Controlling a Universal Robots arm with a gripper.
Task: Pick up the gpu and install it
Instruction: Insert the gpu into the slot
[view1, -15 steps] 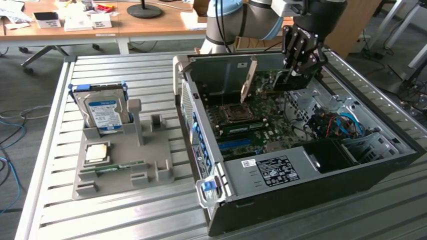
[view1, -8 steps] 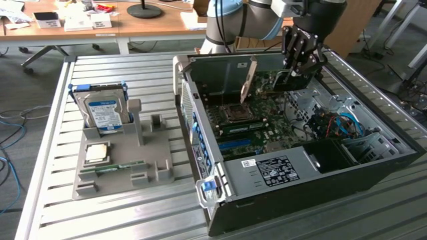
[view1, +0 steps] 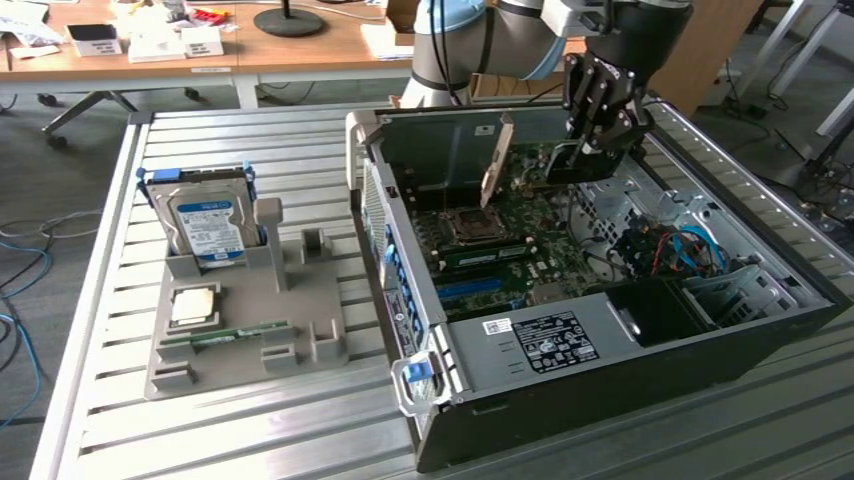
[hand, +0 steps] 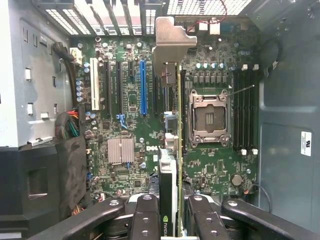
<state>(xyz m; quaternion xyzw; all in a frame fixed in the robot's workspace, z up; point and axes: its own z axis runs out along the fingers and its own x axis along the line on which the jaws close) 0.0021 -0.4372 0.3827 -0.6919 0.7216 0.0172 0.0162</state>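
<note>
One gpu (hand: 172, 150) hung clamped between the fingers (hand: 146, 215) of the gripper (hand: 172, 220), which pressed on its two flat faces at one end. It was held on edge inside the open computer case (view1: 641, 400), above the motherboard (hand: 125, 125), probably so that its lower edge could meet an expansion slot. It did not look seated yet. Its tan end bracket (hand: 170, 42) pointed away from the fingers toward the vented rear wall of the case, where such brackets fasten. Seen edge-on, the card was a thin green board with a dark cooler on one face. Beyond the fingers, a blue slot (hand: 143, 87) lay to one side of the card and the empty processor socket (hand: 207, 117) to the other. Well apart from the fingers, outside the case, a grey tray (view1: 247, 295) on the slatted bench (view1: 134, 440) held a hard drive (view1: 207, 220).
</note>
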